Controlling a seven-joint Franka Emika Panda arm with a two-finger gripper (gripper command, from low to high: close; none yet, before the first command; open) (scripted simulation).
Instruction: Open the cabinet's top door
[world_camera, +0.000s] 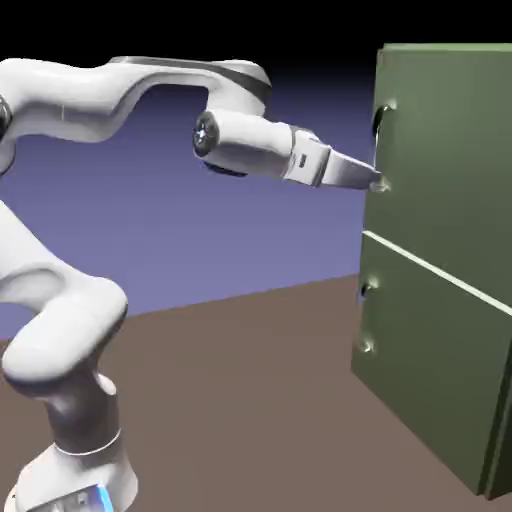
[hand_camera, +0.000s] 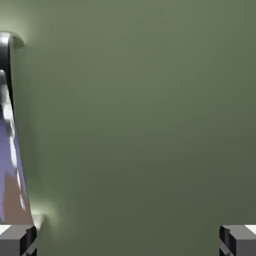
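Observation:
The tall olive-green cabinet (world_camera: 498, 440) stands at the exterior view's right. Its top door (world_camera: 450, 150) carries a curved dark metal handle (world_camera: 380, 120) near its left edge. My gripper (world_camera: 377, 183) reaches level toward the door, its tips at the handle's lower end and close to the panel. In the hand view the top door (hand_camera: 140, 125) fills the picture and the handle (hand_camera: 9, 125) runs down the left edge, just above my left fingertip (hand_camera: 17, 241). The gripper (hand_camera: 128, 241) is open, with only flat panel showing between the tips.
A pale seam separates the top door from the lower panel (world_camera: 430, 340), which has another handle near its left edge. The brown floor (world_camera: 230, 400) stretches between the robot's base and the cabinet.

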